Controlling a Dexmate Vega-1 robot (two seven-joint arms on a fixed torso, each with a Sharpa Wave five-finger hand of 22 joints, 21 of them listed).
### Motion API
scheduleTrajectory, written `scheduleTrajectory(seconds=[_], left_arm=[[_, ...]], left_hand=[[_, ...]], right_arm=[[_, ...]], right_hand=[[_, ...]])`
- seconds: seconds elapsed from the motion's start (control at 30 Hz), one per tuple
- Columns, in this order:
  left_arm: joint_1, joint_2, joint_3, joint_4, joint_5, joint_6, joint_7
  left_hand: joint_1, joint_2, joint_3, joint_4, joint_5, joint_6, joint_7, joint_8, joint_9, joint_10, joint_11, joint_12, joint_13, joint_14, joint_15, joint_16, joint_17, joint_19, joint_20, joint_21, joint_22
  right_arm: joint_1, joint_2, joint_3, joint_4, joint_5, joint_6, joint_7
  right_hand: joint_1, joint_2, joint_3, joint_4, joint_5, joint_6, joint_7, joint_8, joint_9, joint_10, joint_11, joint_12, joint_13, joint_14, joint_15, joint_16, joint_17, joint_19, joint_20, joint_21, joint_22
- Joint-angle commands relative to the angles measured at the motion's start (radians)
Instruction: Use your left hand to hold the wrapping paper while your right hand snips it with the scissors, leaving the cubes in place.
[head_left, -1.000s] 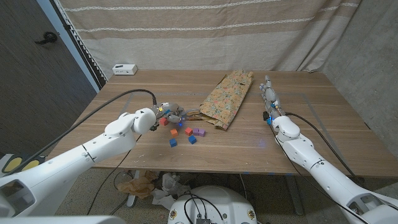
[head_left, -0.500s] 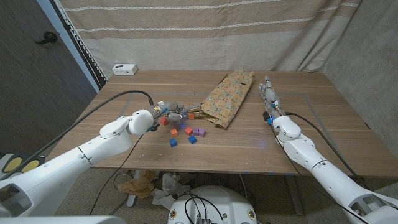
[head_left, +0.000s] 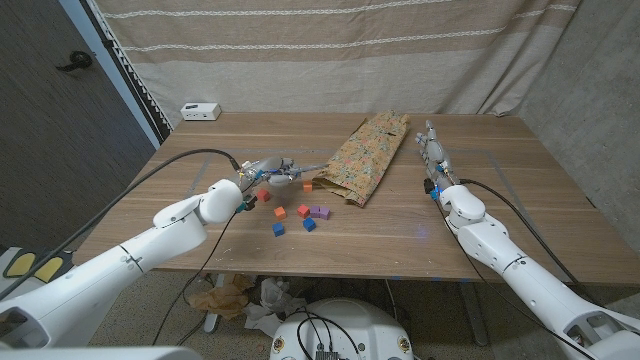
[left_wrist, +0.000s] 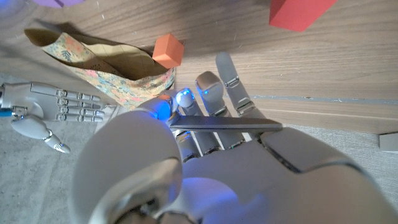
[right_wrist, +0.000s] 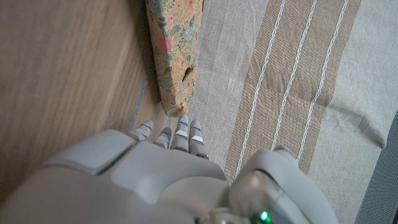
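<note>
Up close, orange cube (left_wrist: 168, 50) touches wrapping paper (left_wrist: 106, 59)

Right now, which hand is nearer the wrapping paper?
Left. The left hand reaches right up to the near corner of the wrapping paper, beside the cubes. The right hand stands apart, off the paper's right edge.

obstacles: cubes (head_left: 301, 213) beside wrapping paper (head_left: 365, 157) | free: bare table (head_left: 500, 200) right of paper
</note>
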Motion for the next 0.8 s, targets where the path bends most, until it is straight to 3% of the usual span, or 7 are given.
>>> scheduleTrajectory(seconds=[0.03, 0.13, 0.4, 0.47, 0.5, 0.57, 0.8], left_arm=[[0.018, -0.018, -0.028, 0.047, -0.101, -0.095, 0.046], [0.028, -0.035, -0.04, 0.069, -0.136, -0.137, 0.068], [0.04, -0.052, -0.055, 0.102, -0.188, -0.213, 0.086], [0.041, -0.054, -0.055, 0.108, -0.19, -0.225, 0.091], [0.042, -0.057, -0.058, 0.113, -0.202, -0.239, 0.087], [0.045, -0.061, -0.06, 0.116, -0.2, -0.25, 0.1], [0.059, -0.089, -0.08, 0.152, -0.235, -0.332, 0.134]], left_hand=[[-0.056, 0.022, 0.01, 0.004, 0.002, 0.016, 0.014, 0.028, 0.031, -0.02, 0.006, 0.02, 0.001, -0.002, -0.011, 0.015, -0.001, -0.014, -0.114, 0.018, 0.002], [-0.054, 0.027, 0.029, -0.018, 0.006, 0.009, 0.015, 0.025, 0.029, -0.05, 0.005, 0.047, 0.0, 0.052, -0.014, 0.054, 0.0, 0.046, -0.141, 0.081, 0.008], [-0.052, 0.031, 0.141, -0.067, 0.006, 0.007, 0.002, 0.029, 0.038, -0.074, 0.001, 0.09, -0.025, 0.188, -0.014, 0.121, -0.017, 0.377, -0.163, 0.394, 0.078], [-0.061, 0.03, 0.18, -0.06, 0.008, 0.005, 0.0, 0.03, 0.041, -0.071, 0.002, 0.088, -0.026, 0.197, -0.014, 0.116, -0.017, 0.385, -0.161, 0.446, 0.148], [-0.087, 0.029, 0.268, -0.035, 0.008, 0.006, 0.004, 0.028, 0.035, -0.069, 0.001, 0.086, -0.029, 0.226, -0.015, 0.116, -0.008, 0.395, -0.161, 0.546, 0.311], [-0.109, 0.03, 0.319, -0.011, 0.005, 0.014, 0.009, 0.028, 0.027, -0.065, 0.002, 0.09, -0.026, 0.245, -0.015, 0.129, -0.004, 0.41, -0.161, 0.603, 0.428], [-0.134, 0.031, 0.342, -0.007, -0.008, 0.036, 0.011, 0.047, 0.032, 0.045, 0.002, 0.187, 0.004, 0.284, -0.014, 0.158, -0.004, 0.468, -0.162, 0.624, 0.51]], right_arm=[[0.003, 0.001, -0.002, -0.004, -0.002, -0.011, -0.006], [0.004, 0.003, -0.003, -0.001, -0.006, -0.006, -0.007], [0.006, 0.007, -0.009, 0.002, -0.013, -0.008, -0.013], [0.006, 0.009, -0.009, -0.001, -0.011, -0.014, -0.016], [0.008, 0.01, -0.011, 0.002, -0.013, -0.012, -0.015], [0.009, 0.011, -0.013, 0.007, -0.016, -0.006, -0.012], [0.009, 0.015, -0.015, 0.009, -0.017, -0.008, -0.016]], right_hand=[[0.004, 0.011, -0.007, 0.0, 0.004, 0.009, -0.002, 0.002, 0.005, 0.007, -0.003, 0.009, 0.005, -0.002, 0.0, 0.005, 0.003, -0.001, -0.001, 0.001, 0.003], [0.004, 0.012, -0.007, 0.0, 0.004, 0.009, -0.002, 0.002, 0.005, 0.007, -0.008, 0.008, 0.005, -0.002, 0.0, 0.005, 0.003, -0.002, -0.002, 0.0, 0.003], [0.004, 0.015, -0.007, 0.001, 0.003, 0.009, -0.001, 0.0, 0.005, 0.007, -0.006, 0.008, 0.005, -0.002, -0.002, 0.005, 0.003, -0.002, -0.004, 0.0, 0.003], [0.004, 0.016, -0.006, 0.001, 0.003, 0.009, -0.001, 0.0, 0.005, 0.007, -0.009, 0.008, 0.005, -0.003, -0.001, 0.005, 0.003, -0.003, -0.003, 0.0, 0.003], [0.004, 0.016, -0.006, 0.001, 0.003, 0.009, -0.001, 0.0, 0.005, 0.007, -0.008, 0.008, 0.005, -0.003, -0.002, 0.004, 0.003, -0.003, -0.004, 0.0, 0.003], [0.004, 0.017, -0.006, 0.001, 0.003, 0.009, -0.001, 0.0, 0.005, 0.006, -0.009, 0.008, 0.005, -0.003, -0.002, 0.004, 0.003, -0.003, -0.004, 0.0, 0.003], [0.003, 0.019, -0.006, 0.002, 0.003, 0.009, 0.0, -0.002, 0.005, 0.006, -0.013, 0.007, 0.005, -0.004, -0.002, 0.004, 0.003, -0.003, -0.004, -0.001, 0.004]])
